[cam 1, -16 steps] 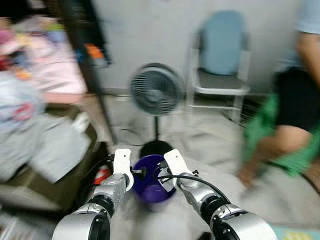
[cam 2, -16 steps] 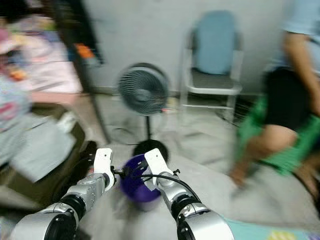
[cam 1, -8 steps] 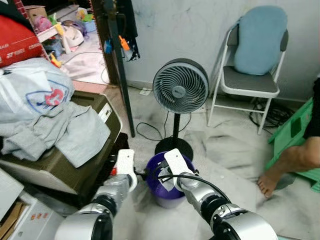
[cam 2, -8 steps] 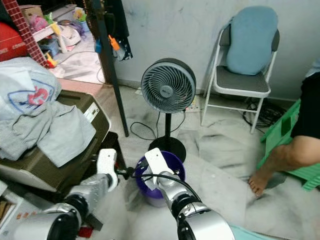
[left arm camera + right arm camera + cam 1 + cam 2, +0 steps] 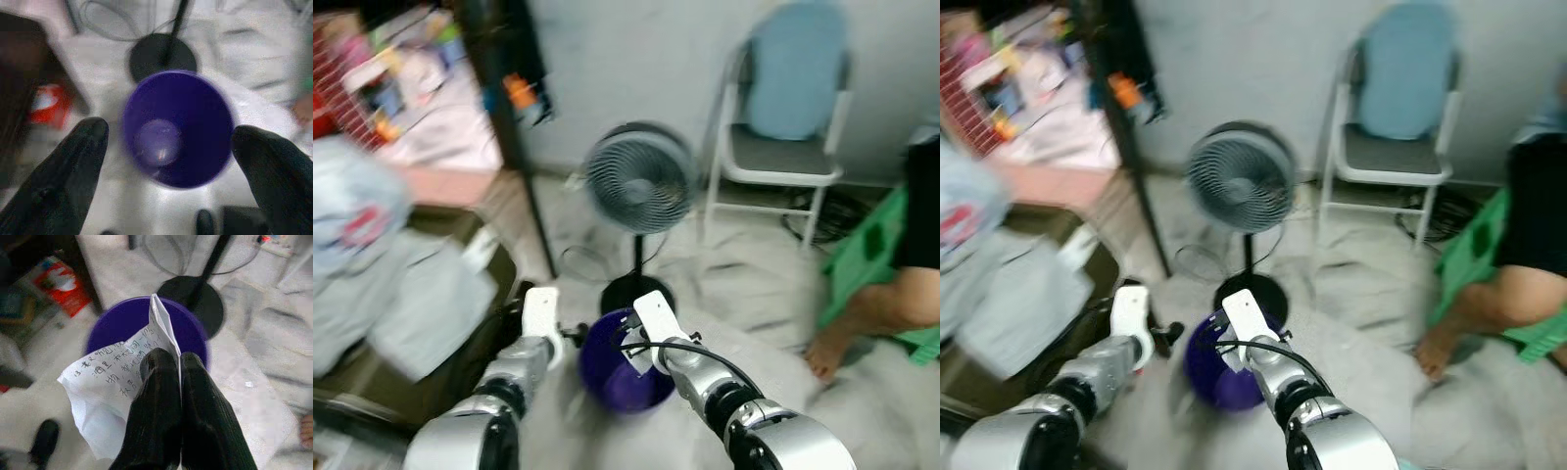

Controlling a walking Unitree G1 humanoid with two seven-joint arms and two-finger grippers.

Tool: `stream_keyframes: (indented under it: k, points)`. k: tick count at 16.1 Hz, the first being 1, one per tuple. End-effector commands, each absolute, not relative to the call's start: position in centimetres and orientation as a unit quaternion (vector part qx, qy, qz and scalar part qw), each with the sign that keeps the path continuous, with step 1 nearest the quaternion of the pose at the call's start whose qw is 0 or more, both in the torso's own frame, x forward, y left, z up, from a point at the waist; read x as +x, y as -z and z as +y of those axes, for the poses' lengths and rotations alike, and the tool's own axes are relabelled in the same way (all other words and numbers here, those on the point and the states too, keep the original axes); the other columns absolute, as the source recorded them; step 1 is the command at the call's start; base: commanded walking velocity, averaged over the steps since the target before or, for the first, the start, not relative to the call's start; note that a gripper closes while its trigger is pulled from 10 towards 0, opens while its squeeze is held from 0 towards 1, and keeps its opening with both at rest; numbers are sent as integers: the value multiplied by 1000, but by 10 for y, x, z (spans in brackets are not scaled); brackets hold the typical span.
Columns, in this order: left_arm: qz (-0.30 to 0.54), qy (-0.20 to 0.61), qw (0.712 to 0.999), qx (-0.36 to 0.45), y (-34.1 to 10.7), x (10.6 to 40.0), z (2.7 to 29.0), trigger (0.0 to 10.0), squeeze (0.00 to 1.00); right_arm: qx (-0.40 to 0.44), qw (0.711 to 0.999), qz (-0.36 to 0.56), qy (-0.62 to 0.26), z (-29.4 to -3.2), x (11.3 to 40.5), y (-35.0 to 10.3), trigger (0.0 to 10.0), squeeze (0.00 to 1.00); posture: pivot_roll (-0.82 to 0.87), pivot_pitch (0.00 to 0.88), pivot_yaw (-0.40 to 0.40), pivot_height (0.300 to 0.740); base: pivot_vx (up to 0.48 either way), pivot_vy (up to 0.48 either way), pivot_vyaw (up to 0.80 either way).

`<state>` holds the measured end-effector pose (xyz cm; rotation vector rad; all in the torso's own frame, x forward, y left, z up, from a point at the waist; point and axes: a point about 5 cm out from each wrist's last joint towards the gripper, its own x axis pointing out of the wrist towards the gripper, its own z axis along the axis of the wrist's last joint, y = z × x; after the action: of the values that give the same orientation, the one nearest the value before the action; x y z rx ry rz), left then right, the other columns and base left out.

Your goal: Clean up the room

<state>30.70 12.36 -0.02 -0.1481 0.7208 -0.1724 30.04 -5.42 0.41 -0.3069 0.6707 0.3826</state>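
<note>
Above the round purple bin, the right gripper pinches a crumpled, handwritten white paper. Left gripper hangs spread wide over the bin's smooth inside.

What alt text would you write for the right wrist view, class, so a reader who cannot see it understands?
The right gripper, fingers closed, pinches a crumpled sheet of handwritten paper above an open purple bin on the pale floor. Behind the bin stands the round black base of a fan.

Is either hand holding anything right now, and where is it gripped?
The right hand pinches a crumpled sheet of handwritten paper at its folded edge, above the purple bin. The left hand is open around nothing.
</note>
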Motion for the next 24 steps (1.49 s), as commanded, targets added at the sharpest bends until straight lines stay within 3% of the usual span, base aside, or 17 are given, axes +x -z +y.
stream_keyframes:
  k: [1,7,10,11,13,18,24]
  points:
    - [359,84,927,-70,2,305,124,10000,0,-139,917,312,-206,-33,301,-12,10000,0,-193,0,13,740,315,0,0]
    - [349,76,931,-75,-1,308,124,10000,0,-140,917,312,-205,-33,301,-12,10000,0,-192,0,11,740,49,0,0]
    - [281,62,953,-93,-22,326,133,10000,0,-123,926,295,-199,-30,307,-20,10000,0,-201,0,20,740,0,0,0]
    - [238,111,961,-81,-37,336,136,10000,0,-115,934,273,-199,-28,313,-28,10000,0,-204,0,23,740,0,0,0]
    - [229,156,959,-61,-38,335,138,10000,0,-113,934,279,-191,-32,312,-25,10000,0,-199,0,25,740,0,0,0]
    - [263,260,929,-5,-23,318,138,10000,0,-108,931,302,-174,-38,305,-15,10000,0,-181,0,30,740,0,0,0]
    - [231,359,901,76,-23,302,149,10000,0,-35,949,291,-112,-40,316,-28,10000,0,-178,0,71,740,0,0,0]
